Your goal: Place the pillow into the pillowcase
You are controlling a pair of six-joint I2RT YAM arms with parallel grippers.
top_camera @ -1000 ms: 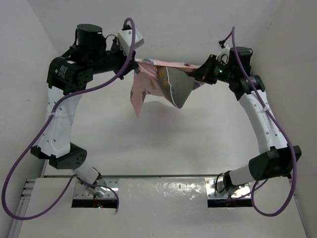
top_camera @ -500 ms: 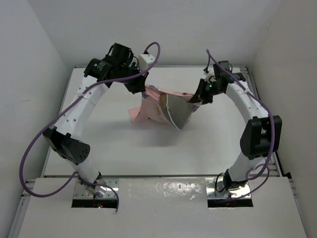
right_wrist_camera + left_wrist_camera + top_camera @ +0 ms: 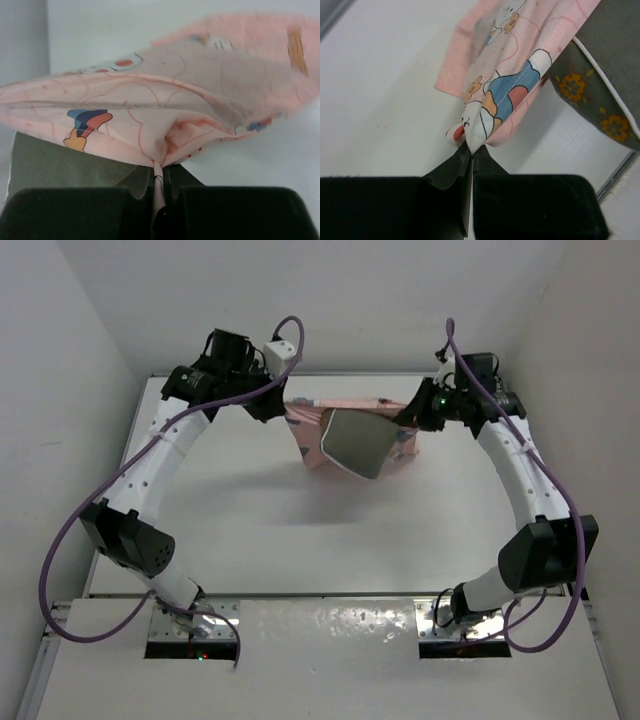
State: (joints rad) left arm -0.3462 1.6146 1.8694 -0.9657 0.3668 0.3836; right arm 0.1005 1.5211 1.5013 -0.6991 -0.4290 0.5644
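Note:
The pale-pink printed pillowcase (image 3: pixel 345 406) hangs stretched between both grippers above the far part of the table. The olive-grey pillow (image 3: pixel 356 443) with white piping sits partly inside it, its near face and lower corner sticking out. My left gripper (image 3: pixel 284 410) is shut on the case's left corner, seen close in the left wrist view (image 3: pixel 471 149), with the pillow (image 3: pixel 615 60) at the right. My right gripper (image 3: pixel 408 420) is shut on the case's right edge (image 3: pixel 160 170); the pillow (image 3: pixel 65 165) shows below the cloth at the left.
The white table (image 3: pixel 300 530) lies under the hanging cloth. White walls close in at the left, right and back. The arm bases stand on a metal plate (image 3: pixel 330 625) at the near edge.
Both grippers have moved, the case now pulled flatter and wider between them toward the far edge. The loose pink cloth that hung at the left has drawn up; the pillow hangs squarer.

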